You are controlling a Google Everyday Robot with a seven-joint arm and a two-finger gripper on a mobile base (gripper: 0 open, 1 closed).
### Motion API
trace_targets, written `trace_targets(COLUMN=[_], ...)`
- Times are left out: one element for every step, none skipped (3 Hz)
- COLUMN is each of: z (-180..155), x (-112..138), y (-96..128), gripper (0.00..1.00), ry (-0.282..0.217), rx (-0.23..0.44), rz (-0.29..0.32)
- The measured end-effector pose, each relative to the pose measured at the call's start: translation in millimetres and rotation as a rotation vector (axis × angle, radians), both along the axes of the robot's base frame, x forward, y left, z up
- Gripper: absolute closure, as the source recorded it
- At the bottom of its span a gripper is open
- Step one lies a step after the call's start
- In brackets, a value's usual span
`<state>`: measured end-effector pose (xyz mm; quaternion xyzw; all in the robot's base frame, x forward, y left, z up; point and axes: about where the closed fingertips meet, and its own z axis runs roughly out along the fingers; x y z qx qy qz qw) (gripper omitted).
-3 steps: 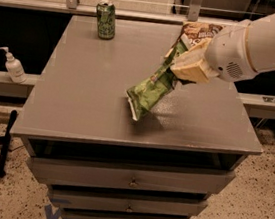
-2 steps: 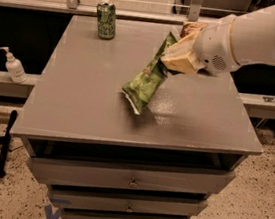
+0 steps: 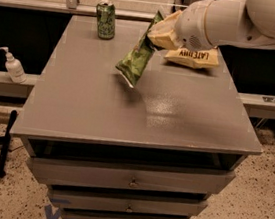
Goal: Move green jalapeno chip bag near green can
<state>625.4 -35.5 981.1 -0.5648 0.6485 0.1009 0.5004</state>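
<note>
The green jalapeno chip bag (image 3: 136, 60) hangs tilted in the air above the grey cabinet top (image 3: 102, 107), its white end pointing down and to the left. My gripper (image 3: 163, 31) is shut on the bag's upper end, right of the middle at the back of the top. The green can (image 3: 105, 20) stands upright at the back left of the top, apart from the bag and to the left of my gripper.
A brown and tan chip bag (image 3: 192, 57) lies flat at the back right, just under my arm (image 3: 240, 19). A white pump bottle (image 3: 13, 66) stands on a ledge left of the cabinet. Drawers (image 3: 130, 181) face front below the top.
My gripper has carried the green chip bag up, back and to the left, toward the green can. The brown and tan bag now shows from under my arm.
</note>
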Motion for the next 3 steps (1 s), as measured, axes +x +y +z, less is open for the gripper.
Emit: trace_targets(z=[4, 0, -9], x=[32, 61, 97], y=[15, 30, 40], gripper=[1.00, 1.00, 1.00], ry=[-0.039, -0.060, -0.078], rx=[0.038, 0.077, 0.109], rz=[-0.022, -0.056, -0.112])
